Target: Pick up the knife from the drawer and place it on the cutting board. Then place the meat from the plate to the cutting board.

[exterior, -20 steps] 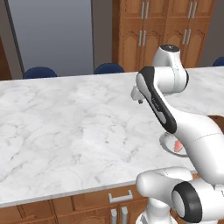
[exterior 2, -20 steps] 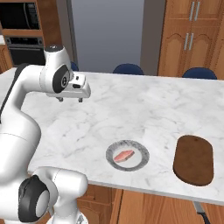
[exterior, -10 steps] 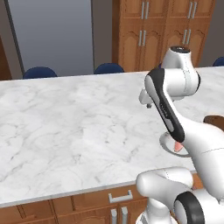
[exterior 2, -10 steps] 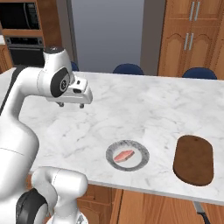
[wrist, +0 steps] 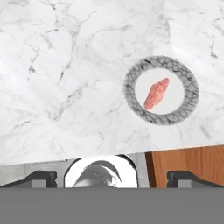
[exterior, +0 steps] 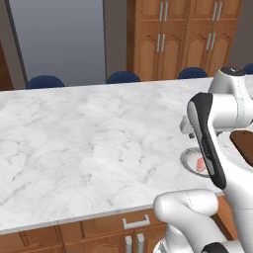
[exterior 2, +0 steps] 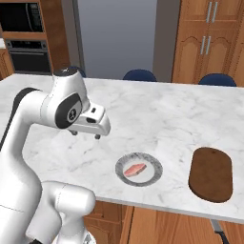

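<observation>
My gripper (exterior 2: pixel 85 135) hangs wide open and empty, left of the plate (exterior 2: pixel 154 172). I should descend toward the drawer for the knife (exterior 2: pixel 219 232) at lower right.

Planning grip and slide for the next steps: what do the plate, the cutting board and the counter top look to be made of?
Plate: probably glazed ceramic or stone, with a mottled dark grey rim and a smooth pale centre.
Cutting board: wood by its look, dark brown and matte, though no clear grain shows.
Counter top: white marble or a marble look, grey veins, smooth polished face.
</observation>
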